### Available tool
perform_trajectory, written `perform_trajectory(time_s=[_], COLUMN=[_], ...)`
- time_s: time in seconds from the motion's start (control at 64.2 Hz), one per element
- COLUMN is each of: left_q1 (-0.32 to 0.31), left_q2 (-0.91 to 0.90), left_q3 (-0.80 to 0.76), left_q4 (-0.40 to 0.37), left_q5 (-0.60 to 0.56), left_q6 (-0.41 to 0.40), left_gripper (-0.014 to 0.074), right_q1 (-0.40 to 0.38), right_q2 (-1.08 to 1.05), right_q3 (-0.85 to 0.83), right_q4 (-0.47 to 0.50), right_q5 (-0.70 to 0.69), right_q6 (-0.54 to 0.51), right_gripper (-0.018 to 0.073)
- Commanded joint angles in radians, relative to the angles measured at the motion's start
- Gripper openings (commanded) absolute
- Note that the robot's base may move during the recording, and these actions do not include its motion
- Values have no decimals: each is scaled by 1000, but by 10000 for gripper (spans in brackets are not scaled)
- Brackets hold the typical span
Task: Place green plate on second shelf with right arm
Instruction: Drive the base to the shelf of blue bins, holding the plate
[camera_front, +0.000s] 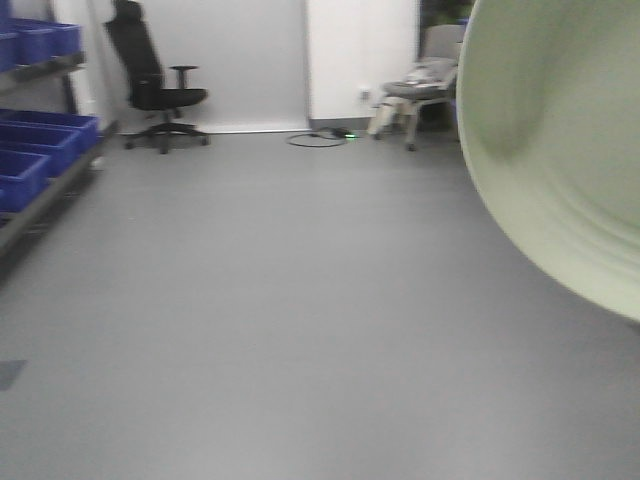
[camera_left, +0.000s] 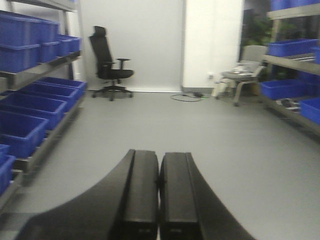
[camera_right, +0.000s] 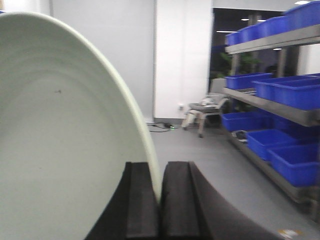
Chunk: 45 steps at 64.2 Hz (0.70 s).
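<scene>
The green plate (camera_right: 65, 140) fills the left half of the right wrist view, held on edge and tilted. My right gripper (camera_right: 160, 172) is shut on its rim, the two black fingers pinching the edge between them. In the front-facing view the green plate (camera_front: 560, 140) hangs large at the upper right, above the floor. My left gripper (camera_left: 159, 165) is shut with nothing between its black fingers, pointing down the aisle. Metal shelves (camera_right: 280, 107) with blue bins stand at the right of the right wrist view.
Shelves of blue bins (camera_left: 35, 105) line the left of the aisle and more blue bins (camera_left: 292, 70) line the right. A black office chair (camera_front: 150, 80) and a grey chair (camera_front: 425, 85) stand by the far wall. A cable (camera_front: 318, 138) lies on the grey floor.
</scene>
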Motion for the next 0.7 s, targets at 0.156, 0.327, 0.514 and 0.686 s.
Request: perform_trajectory(time_s=[0.156, 0.327, 0.514, 0.686], left_q1=[-2, -2, -2, -2], left_q2=[-3, -3, -3, -3], left_q3=[42, 42, 42, 42], left_q4=[-5, -5, -5, -5], left_q5=[-82, -82, -82, -82], left_q6=[-6, -6, -6, -6], left_gripper=[130, 130, 130, 130], right_q1=[-1, -1, -1, -1], right_q2=[11, 11, 11, 11], right_q3=[-27, -27, -27, -27], right_q4=[7, 7, 7, 7], right_q5=[-110, -110, -110, -110], right_q6=[3, 3, 3, 3], right_gripper=[54, 54, 54, 54])
